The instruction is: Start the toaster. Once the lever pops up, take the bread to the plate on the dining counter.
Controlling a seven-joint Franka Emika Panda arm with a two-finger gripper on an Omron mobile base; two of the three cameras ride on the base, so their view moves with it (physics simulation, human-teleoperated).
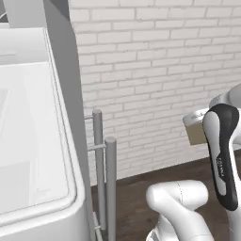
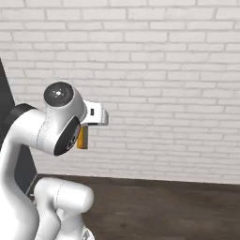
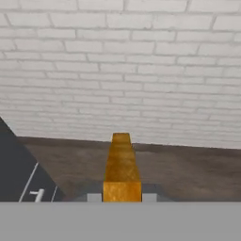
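— Two small finger tips (image 3: 94, 197) of the claw (image 3: 122, 196) sit at the bottom of the hand view, closed on the bread (image 3: 122, 164) between them. Seen edge-on there, the slice reads as a narrow golden-brown strip running away from the camera.

— And the base views?

— From the left base view the bread (image 1: 194, 134) shows a tan face beside the arm's dark-banded link (image 1: 222, 155), which covers part of it. From the right base view it is a thin orange-brown sliver (image 2: 83, 137) hanging under the white hand (image 2: 96, 116), half hidden by the round joint (image 2: 58, 93) in front.

— What stands around it?

— Close on the left of the left base view, a pale rounded tabletop edge (image 1: 70, 188), then two grey upright posts (image 1: 110, 188) beside it. Beyond lies the dark wood floor (image 2: 164, 211), and farthest back the white brick wall (image 2: 164, 70). The hand view adds a dark panel (image 3: 19, 174) at its lower left.

— So where is the slice?

— Up in the air, clamped in the claw, above the floor and facing the wall, touching nothing else.
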